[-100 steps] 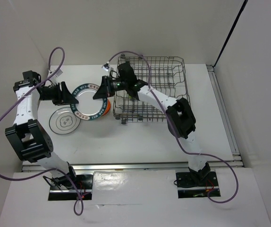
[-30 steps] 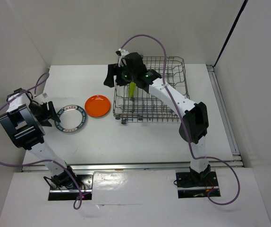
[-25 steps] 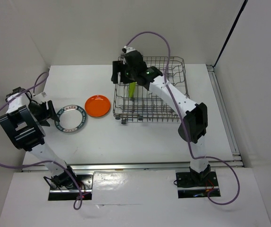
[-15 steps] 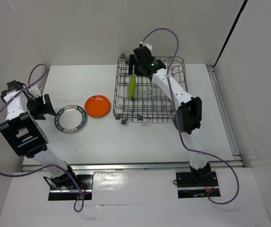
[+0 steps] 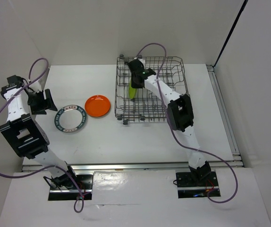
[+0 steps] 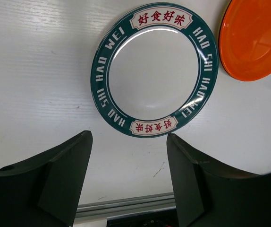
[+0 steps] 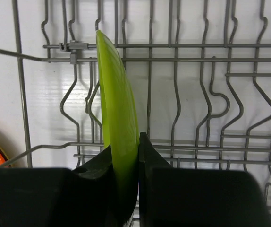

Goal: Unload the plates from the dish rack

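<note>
Lime plate, lower rim hidden within right gripper.

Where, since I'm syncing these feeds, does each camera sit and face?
Top external: above and behind the bases, looking down on both arms, dish rack, lettered plate, orange plate.
Left wrist: faces down at the lettered plate; open left gripper below.
Right wrist: looks down into the rack; right gripper clamps lime plate.
Shared: orange plate, in all three.

A robot test cell in a lab: plain white walls box in a white table, with purple cables trailing from bolted-down arm bases
</note>
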`<state>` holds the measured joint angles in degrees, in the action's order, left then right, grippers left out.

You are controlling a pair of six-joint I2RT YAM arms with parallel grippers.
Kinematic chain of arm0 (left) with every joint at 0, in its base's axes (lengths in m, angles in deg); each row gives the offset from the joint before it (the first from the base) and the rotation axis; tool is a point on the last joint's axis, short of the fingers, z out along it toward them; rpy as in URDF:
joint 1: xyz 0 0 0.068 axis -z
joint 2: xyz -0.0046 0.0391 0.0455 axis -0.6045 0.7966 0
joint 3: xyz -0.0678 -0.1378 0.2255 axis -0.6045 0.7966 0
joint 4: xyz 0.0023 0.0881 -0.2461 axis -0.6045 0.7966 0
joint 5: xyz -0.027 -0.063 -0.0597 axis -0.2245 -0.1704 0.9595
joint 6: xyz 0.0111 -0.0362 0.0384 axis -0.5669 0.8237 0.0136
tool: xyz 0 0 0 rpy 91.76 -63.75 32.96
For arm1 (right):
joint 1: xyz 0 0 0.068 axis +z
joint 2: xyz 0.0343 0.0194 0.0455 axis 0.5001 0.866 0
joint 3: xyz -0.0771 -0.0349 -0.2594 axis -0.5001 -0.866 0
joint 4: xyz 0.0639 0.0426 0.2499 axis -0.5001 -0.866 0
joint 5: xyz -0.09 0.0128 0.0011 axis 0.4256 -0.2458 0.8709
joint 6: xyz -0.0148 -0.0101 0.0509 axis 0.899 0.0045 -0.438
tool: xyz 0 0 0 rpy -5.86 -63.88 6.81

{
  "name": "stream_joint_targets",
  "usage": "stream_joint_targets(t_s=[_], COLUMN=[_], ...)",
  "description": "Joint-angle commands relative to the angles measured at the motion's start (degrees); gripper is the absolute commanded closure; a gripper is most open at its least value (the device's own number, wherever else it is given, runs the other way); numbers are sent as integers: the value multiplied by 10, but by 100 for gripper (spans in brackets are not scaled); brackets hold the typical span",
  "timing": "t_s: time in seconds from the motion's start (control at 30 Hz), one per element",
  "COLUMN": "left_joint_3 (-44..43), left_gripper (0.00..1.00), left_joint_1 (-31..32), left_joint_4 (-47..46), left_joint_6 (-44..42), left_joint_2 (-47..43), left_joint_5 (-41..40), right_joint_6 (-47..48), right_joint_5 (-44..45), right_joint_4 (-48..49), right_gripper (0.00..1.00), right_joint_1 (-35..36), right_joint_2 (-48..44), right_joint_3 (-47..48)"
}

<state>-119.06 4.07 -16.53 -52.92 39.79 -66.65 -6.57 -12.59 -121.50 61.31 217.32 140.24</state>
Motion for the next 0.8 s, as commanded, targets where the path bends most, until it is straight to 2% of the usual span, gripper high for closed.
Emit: stream_joint_targets(t_s=[0.0, 0.07, 0.43, 0.57, 0.6, 0.67, 0.7, 0.77], left_joint_3=[-19, -19, -60, -91, -98, -115, -115, -128], left_gripper=[22, 22, 22, 22, 22, 19, 19, 17], left_joint_1=[2, 2, 12, 18, 18, 24, 25, 30], left_joint_4=[12, 12, 34, 55, 60, 67, 67, 74], left_joint_6=[-1, -1, 5, 5, -1, -7, -13, -18], left_joint_2=[-25, -25, -31, -37, -37, -42, -42, -49], left_joint_5=[20, 25, 47, 90, 103, 152, 168, 220], right_joint_6=[2, 2, 21, 54, 66, 112, 119, 90], right_joint_5=[19, 48, 188, 253, 260, 242, 180, 86], right_joint_4=[29, 34, 29, 71, 107, 158, 192, 199], right_gripper=[91, 100, 100, 100, 100, 100, 100, 100], right_joint_1=[1, 6, 22, 27, 43, 59, 65, 60], right_joint_2=[-41, -57, -141, -192, -218, -245, -269, -285], right_joint_3=[-20, -21, 31, 2, -12, -70, -89, -127])
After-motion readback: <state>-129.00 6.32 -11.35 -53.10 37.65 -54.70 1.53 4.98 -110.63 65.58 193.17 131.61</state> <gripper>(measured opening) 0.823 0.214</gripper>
